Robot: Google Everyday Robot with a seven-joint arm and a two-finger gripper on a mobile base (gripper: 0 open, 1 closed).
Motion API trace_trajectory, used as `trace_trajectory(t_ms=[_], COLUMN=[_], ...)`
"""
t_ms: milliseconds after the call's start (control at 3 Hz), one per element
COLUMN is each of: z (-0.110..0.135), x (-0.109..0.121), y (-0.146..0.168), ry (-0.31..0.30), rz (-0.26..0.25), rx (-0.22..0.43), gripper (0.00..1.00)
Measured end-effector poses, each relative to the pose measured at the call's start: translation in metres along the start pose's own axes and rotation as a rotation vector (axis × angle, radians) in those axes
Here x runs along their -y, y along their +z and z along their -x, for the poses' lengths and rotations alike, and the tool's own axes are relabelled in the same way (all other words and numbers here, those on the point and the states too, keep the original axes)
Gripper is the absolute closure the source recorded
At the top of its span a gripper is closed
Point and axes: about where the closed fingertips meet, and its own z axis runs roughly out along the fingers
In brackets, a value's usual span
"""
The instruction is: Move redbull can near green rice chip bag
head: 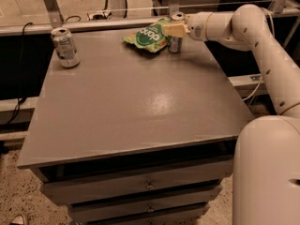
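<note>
The redbull can [176,42] stands upright on the grey table [140,102] at its far right. It sits right beside the right edge of the green rice chip bag [147,36], which lies flat with white lettering up. My gripper [175,30] reaches in from the right at the can's mid-height. Its yellowish fingers [169,30] are opening around the can, whose top shows above them. The white arm [243,22] runs off to the right.
A stouter silver can [65,47] stands at the table's far left corner. A rail and cables run behind the table. Drawers [150,186] sit under the tabletop. My white base [267,172] fills the lower right.
</note>
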Motion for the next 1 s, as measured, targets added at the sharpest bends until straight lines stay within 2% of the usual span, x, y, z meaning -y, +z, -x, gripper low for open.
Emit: trace_trajectory(t_ms=[333, 667, 1000], z=[-0.0028, -0.0055, -0.0056], x=[0.0025, 0.0040, 0.0041], y=[0.0025, 0.0030, 0.0029], ry=[0.020, 0.033, 0.033], rz=[-0.001, -0.001, -0.001], rx=[-0.014, -0.025, -0.025], gripper=[0.12, 0.00, 0.00])
